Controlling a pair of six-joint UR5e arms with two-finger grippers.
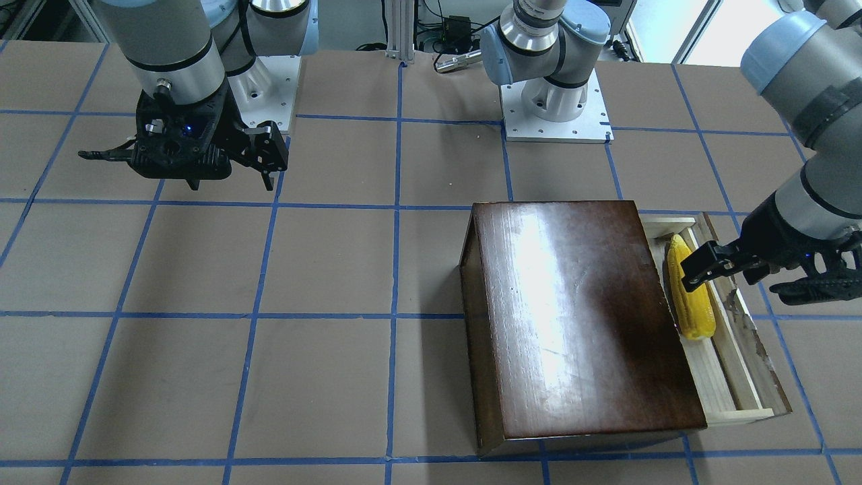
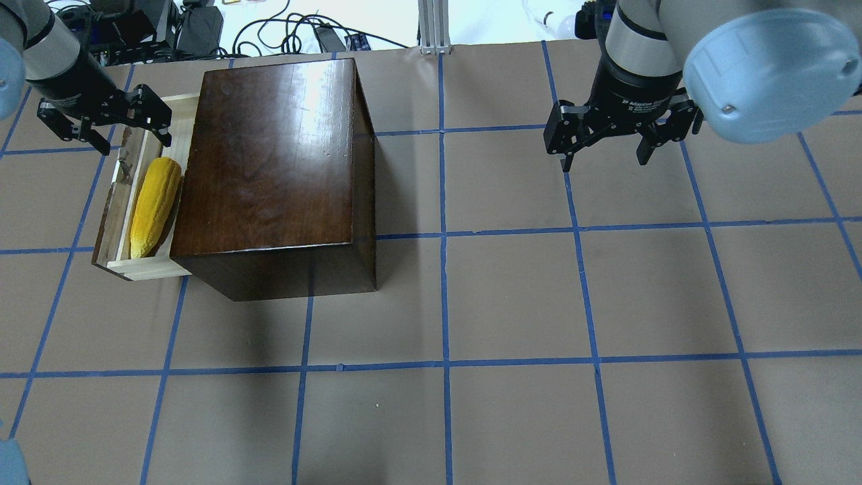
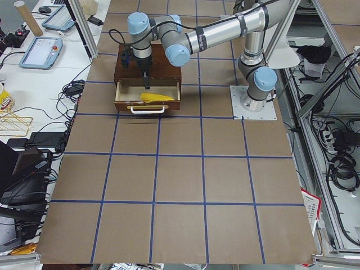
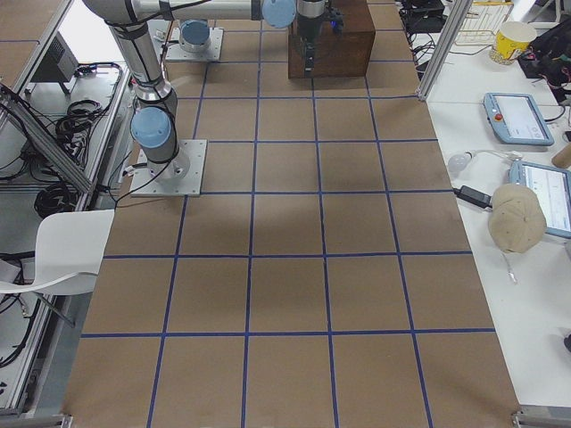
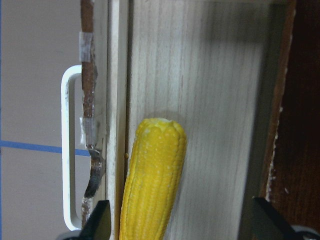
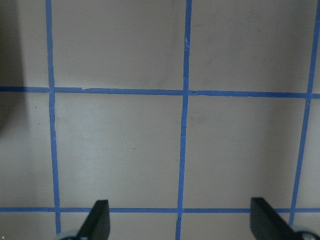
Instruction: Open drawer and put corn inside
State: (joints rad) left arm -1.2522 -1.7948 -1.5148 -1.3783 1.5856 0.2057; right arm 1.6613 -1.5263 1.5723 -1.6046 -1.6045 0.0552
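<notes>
The drawer [image 2: 151, 268] is pulled partly out of the dark wooden box [image 2: 269, 155], on the side of the box where the robot's left arm works. The corn [image 2: 155, 205] lies inside the drawer on the pale wood floor. It is lengthwise along the open face of the box and close to the drawer's front panel, and its pointed end is toward the robot. The white handle [image 5: 67, 150] sits on the chipped front panel, on the side of the drawer far from the box.

The left claw [image 2: 135, 145] hangs above the drawer, over the thick end of the corn. Its fingers are spread wide and it holds nothing; it does not touch the corn.

The right claw [image 2: 605, 162] is well apart from the box, on the side opposite to the drawer. It hangs over the bare counter [image 2: 512, 296], also wide open and with nothing in it.
</notes>
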